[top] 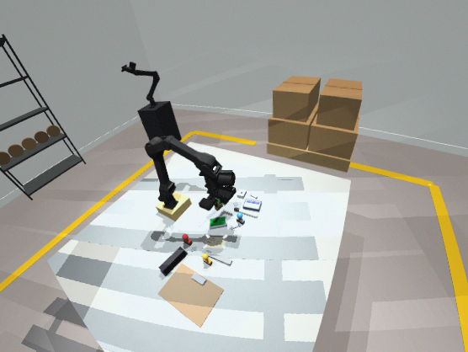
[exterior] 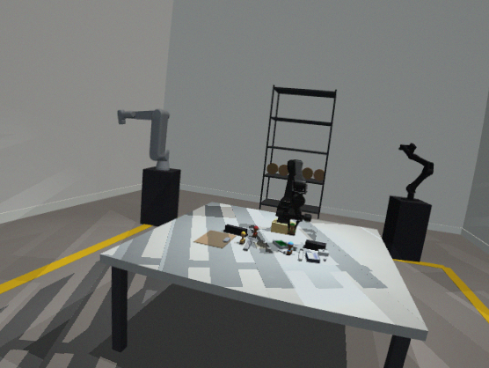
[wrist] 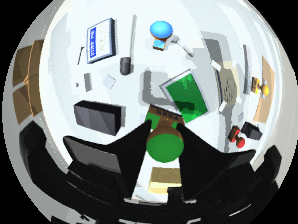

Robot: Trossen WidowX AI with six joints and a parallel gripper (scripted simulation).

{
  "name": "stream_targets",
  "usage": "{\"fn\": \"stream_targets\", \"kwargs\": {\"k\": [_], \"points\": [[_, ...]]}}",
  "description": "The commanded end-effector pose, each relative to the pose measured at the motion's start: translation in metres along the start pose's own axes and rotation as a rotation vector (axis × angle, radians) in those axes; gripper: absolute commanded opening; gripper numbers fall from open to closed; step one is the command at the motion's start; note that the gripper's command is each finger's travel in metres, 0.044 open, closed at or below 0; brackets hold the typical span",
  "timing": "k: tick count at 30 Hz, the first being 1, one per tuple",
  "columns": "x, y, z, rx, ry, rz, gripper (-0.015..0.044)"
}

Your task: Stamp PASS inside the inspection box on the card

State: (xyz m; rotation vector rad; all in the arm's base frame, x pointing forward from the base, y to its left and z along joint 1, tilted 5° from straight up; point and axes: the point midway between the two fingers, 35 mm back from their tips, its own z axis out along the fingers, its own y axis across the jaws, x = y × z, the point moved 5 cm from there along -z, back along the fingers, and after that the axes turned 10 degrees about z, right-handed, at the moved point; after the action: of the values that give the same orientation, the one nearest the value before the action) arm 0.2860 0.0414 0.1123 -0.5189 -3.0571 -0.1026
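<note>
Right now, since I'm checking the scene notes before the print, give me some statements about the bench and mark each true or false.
1. The gripper is closed on the green-topped stamp. True.
2. The red-topped stamp is standing on the green pad. False: it stands apart from it, on the table.
3. The blue-topped stamp is held in the gripper. False: it stands on the table.
4. The brown sheet lies on the table. True.
</note>
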Motion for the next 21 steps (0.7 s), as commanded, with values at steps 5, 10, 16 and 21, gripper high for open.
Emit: {"fn": "stream_targets", "kwargs": {"k": [5, 10, 16, 21], "points": [[-0.017, -0.04, -0.001, 0.007, -0.001, -0.002, 0.0], [-0.018, -0.043, -0.001, 0.007, -0.001, -0.002, 0.0], [-0.018, -0.043, 0.002, 0.007, -0.001, -0.002, 0.0], [-0.019, -0.043, 0.005, 0.007, -0.001, -0.001, 0.0]]}}
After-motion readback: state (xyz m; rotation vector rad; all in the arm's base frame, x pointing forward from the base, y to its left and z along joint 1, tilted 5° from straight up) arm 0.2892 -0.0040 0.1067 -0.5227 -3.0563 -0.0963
